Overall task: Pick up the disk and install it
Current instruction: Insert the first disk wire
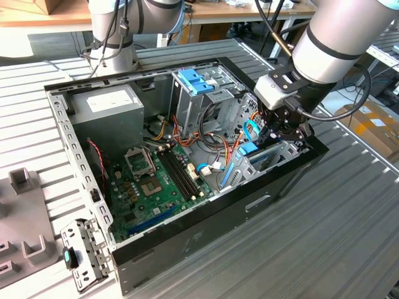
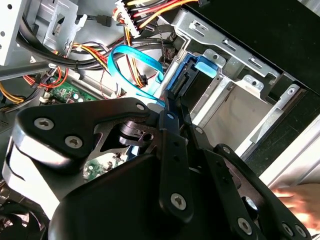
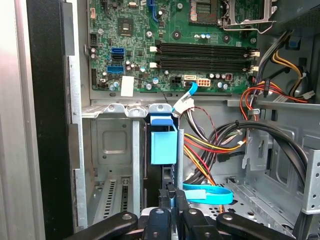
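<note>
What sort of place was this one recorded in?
Probably a robotics lab or workshop: an open computer case lies on a slatted metal table, a robot arm's base stands behind it, with wooden desks beyond.

Bright, even light fills the room. The ribbed desk (image 1: 336, 249) gleams pale with soft glare. Shadows inside the open case (image 1: 187, 237) are mild; the disk (image 3: 164, 147) shows vivid blue. In the second wrist view the black tool (image 2: 171, 102) looms dark, its silver plate glinting.
</note>
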`<move>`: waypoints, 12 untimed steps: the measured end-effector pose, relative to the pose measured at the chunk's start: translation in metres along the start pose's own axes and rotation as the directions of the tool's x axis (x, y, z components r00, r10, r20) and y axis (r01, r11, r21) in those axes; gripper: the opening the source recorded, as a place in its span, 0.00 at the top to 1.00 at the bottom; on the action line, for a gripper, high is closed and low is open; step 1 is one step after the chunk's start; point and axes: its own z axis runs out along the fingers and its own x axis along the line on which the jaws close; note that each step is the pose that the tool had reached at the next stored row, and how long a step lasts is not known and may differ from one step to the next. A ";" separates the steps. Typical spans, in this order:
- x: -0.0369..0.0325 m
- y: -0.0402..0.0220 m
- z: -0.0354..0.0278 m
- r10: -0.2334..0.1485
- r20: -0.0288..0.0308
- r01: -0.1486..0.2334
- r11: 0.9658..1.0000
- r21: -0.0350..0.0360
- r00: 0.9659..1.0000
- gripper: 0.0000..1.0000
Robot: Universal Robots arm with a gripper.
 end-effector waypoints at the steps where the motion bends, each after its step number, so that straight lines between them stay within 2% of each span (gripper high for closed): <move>1: 0.0000 0.0000 0.0000 0.000 0.000 0.000 1.000 0.000 1.000 0.84; 9: 0.0001 0.0001 0.0006 0.000 0.001 0.000 1.000 0.000 1.000 0.83; 10: 0.0001 0.0001 0.0005 0.000 0.001 0.000 1.000 0.000 1.000 0.77; 11: 0.0000 0.0000 0.0003 0.000 0.000 0.000 1.000 0.000 1.000 0.65; 12: 0.0000 0.0000 0.0003 0.000 0.000 0.000 1.000 0.000 1.000 0.59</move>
